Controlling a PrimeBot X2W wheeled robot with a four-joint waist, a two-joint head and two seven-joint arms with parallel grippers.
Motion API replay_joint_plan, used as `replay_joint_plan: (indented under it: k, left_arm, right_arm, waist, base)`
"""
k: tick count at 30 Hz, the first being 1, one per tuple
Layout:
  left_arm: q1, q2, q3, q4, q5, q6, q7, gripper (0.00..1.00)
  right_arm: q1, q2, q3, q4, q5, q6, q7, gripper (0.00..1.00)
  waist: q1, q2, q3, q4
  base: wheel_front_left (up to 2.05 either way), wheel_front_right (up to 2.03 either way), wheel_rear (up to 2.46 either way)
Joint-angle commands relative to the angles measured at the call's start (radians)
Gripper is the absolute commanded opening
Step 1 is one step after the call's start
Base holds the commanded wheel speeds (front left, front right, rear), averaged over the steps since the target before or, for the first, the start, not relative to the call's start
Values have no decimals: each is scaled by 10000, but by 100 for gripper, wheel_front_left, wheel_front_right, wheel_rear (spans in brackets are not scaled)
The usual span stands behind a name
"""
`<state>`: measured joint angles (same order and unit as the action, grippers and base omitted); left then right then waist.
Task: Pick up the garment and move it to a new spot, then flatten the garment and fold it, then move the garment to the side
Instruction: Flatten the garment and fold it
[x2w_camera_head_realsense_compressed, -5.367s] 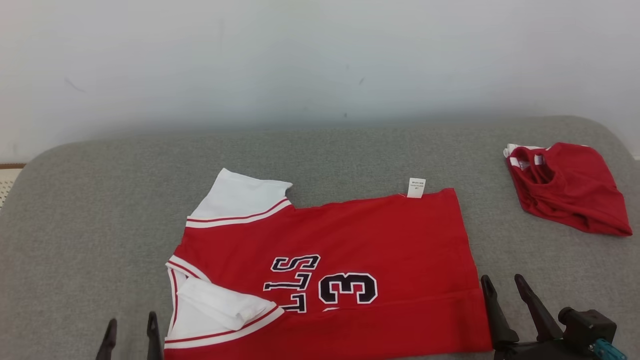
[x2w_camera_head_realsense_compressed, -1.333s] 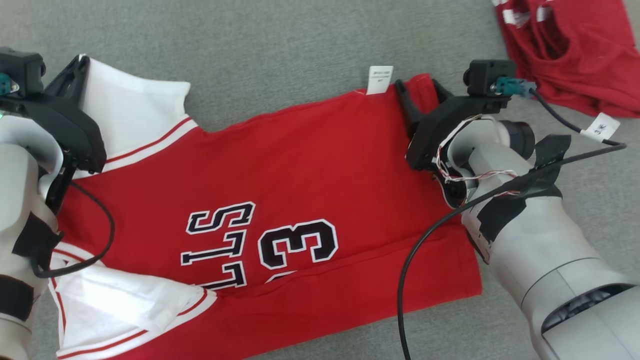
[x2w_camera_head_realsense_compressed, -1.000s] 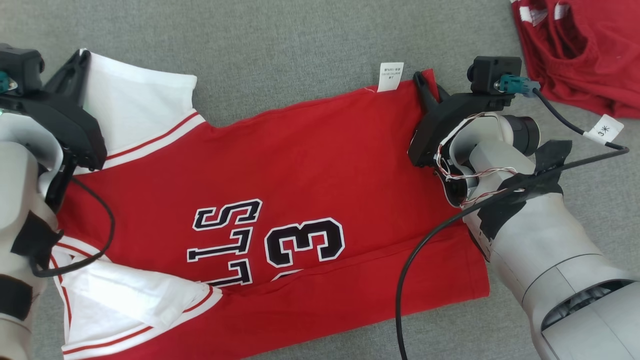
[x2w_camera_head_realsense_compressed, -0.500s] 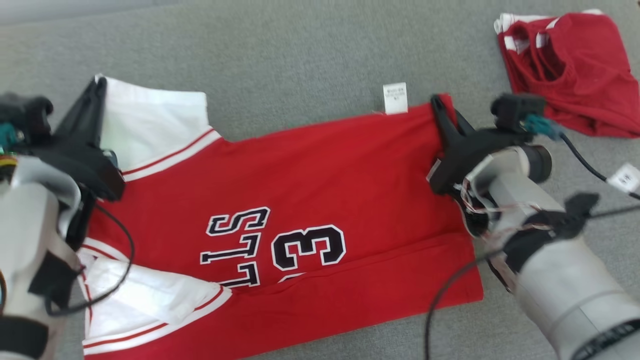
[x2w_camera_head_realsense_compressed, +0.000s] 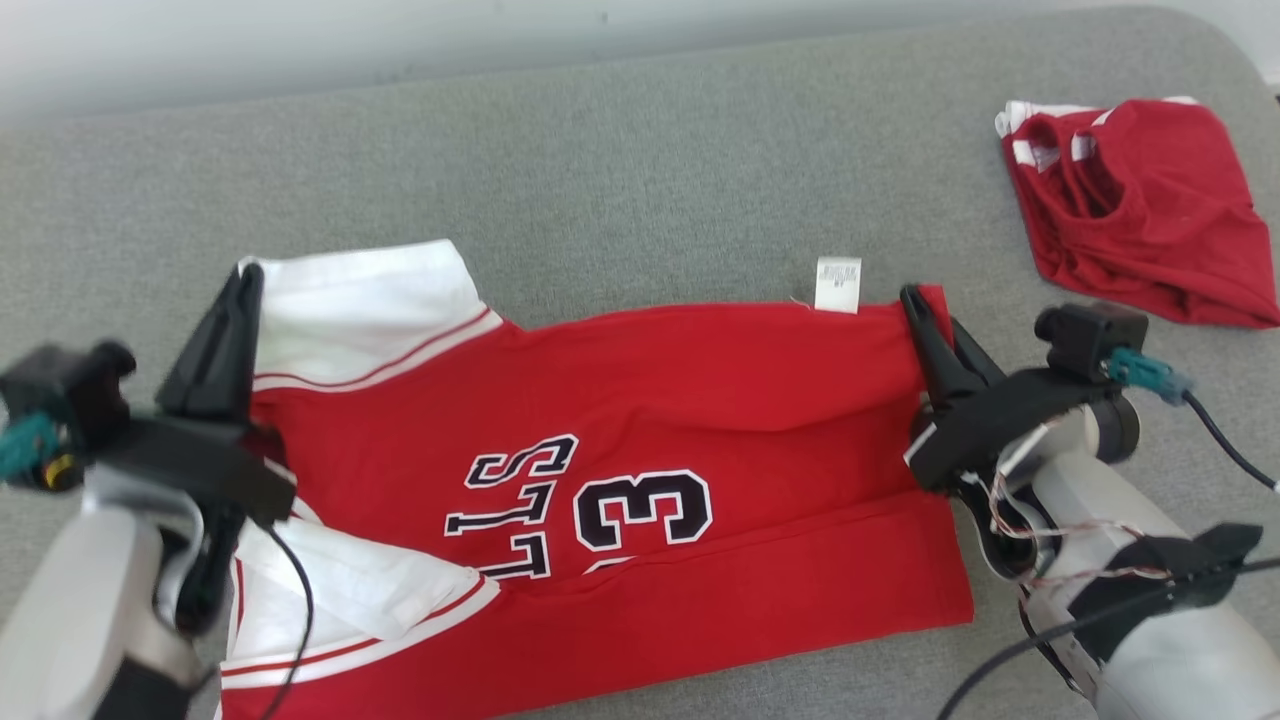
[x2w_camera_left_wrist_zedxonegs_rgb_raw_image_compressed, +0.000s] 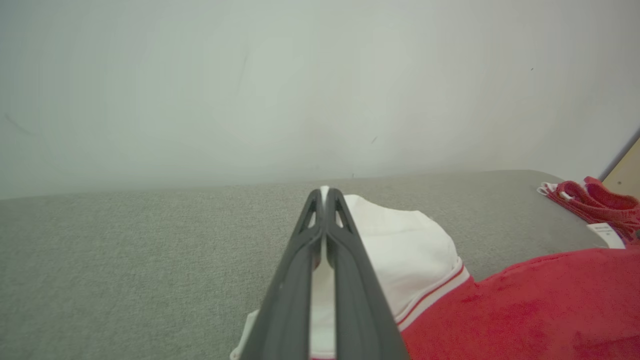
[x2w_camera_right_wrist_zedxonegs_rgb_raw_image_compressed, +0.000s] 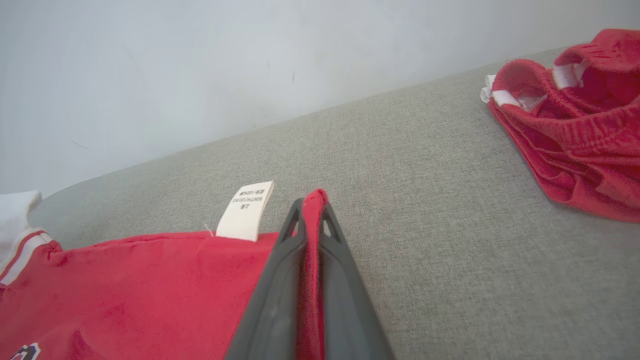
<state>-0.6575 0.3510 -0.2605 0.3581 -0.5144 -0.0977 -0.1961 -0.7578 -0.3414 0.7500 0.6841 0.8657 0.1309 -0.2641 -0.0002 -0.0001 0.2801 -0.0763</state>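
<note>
1. Your garment (x2w_camera_head_realsense_compressed: 640, 400), a red jersey with white sleeves, lies spread on the grey bench (x2w_camera_head_realsense_compressed: 600, 180), lettering and number facing up
2. Your left jaws are clenched on the outer edge of the far white sleeve (x2w_camera_head_realsense_compressed: 370, 300)
3. Your right jaws are clenched on the far hem corner (x2w_camera_right_wrist_zedxonegs_rgb_raw_image_compressed: 314, 197), just beside the white label (x2w_camera_head_realsense_compressed: 838, 283)
4. A second red garment (x2w_camera_head_realsense_compressed: 1140, 210) lies crumpled at the bench's far right, well apart from the jersey

Bright, soft, even lighting; weak shadows along the garment (x2w_camera_head_realsense_compressed: 760, 380) folds. Motion smear across head view, heaviest on the left gripper (x2w_camera_head_realsense_compressed: 246, 285) at near left. Wrist views: near fingers (x2w_camera_left_wrist_zedxonegs_rgb_raw_image_compressed: 295, 300) soft, far wall (x2w_camera_left_wrist_zedxonegs_rgb_raw_image_compressed: 320, 75) hazy.
</note>
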Motion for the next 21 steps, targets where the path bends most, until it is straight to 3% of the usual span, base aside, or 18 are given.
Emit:
replay_joint_plan:
  k: [1, 10, 21]
  left_arm:
    - [544, 46, 109, -447, -206, 132, -35, 0]
    - [3004, -152, 427, -3125, -944, 714, -35, 0]
    - [4946, -492, 378, -4338, -1395, 983, -199, 0]
  right_arm:
    - [225, -173, 56, -133, 85, -3, -17, 0]
    - [1206, -542, -133, -731, 281, -3, -18, 0]
    - [2175, -708, -492, -1200, 401, -3, -19, 0]
  waist:
    - [2, 1, -176, 26]
    - [2, 1, -651, 377]
    - [2, 1, -919, 742]
  base:
    - [0, 0, 0]
    - [0, 0, 0]
    - [0, 0, 0]
